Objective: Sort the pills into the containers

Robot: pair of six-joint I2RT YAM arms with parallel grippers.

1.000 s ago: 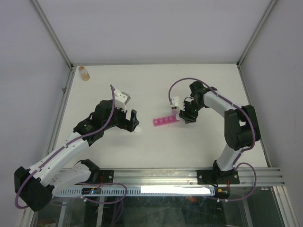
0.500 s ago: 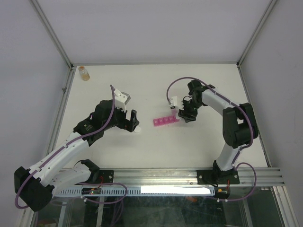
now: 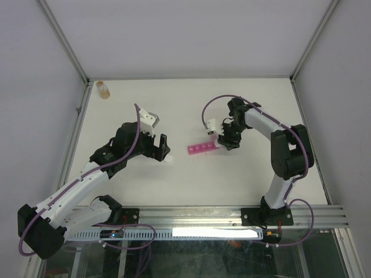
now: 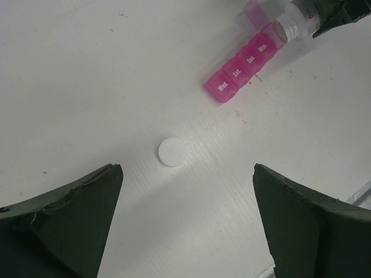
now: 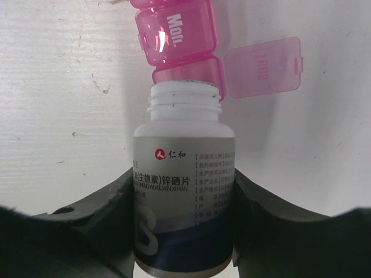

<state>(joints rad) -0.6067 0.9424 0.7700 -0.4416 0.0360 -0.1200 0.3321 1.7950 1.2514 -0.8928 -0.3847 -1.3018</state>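
The pink pill organiser [image 3: 202,149] lies mid-table; it also shows in the left wrist view [image 4: 242,68] and the right wrist view [image 5: 175,36]. Its end compartment stands open, lid [image 5: 264,67] flipped aside. My right gripper [image 3: 224,139] is shut on a white uncapped bottle [image 5: 184,191], tilted with its mouth [image 5: 184,92] at the open compartment. My left gripper [image 3: 163,147] is open and empty, above the loose white cap [image 4: 172,152]. No pills are visible.
A small amber bottle [image 3: 103,89] stands at the far left corner. Metal frame rails [image 3: 75,124] run along the table's left and right sides, and a rail crosses the near edge.
My right wrist has shifted slightly left and rotated, tipping the bottle more toward the organiser. The left arm has not moved.
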